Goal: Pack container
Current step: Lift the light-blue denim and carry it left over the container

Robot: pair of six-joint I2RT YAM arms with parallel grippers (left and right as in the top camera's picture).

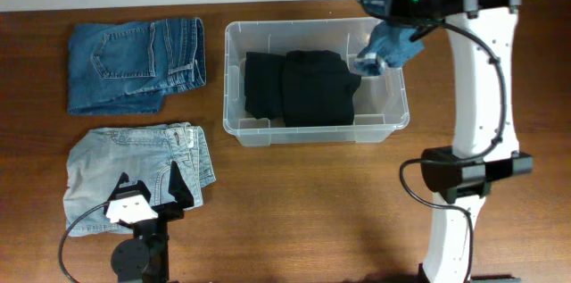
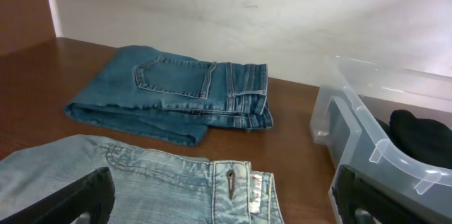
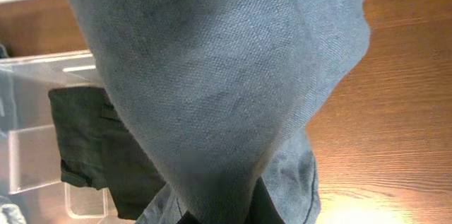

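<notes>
Already the container (image 1: pixel 393 120) sits in the middle of the worktop (image 1: pixel 312 220), toward its far edge. A folded black garment (image 1: pixel 302 87) lies in its left and middle part, and the right end of its floor is bare. Over that right end a blue-grey garment (image 1: pixel 391 46) hangs from the right pincer (image 1: pixel 390 2). Cloth hides the fingers in the wrist view, but the garment is clear of the worktop, so I judge it pinched there. Left of the container, close beside it, dark jeans (image 1: pixel 134 64) and light jeans (image 1: pixel 134 162) lie folded and not yet packed. The left pincer (image 1: pixel 150 183) is spread wide over the light jeans, holding nothing. By my reckoning one piece is in, a second is on its way, and two are left.
</notes>
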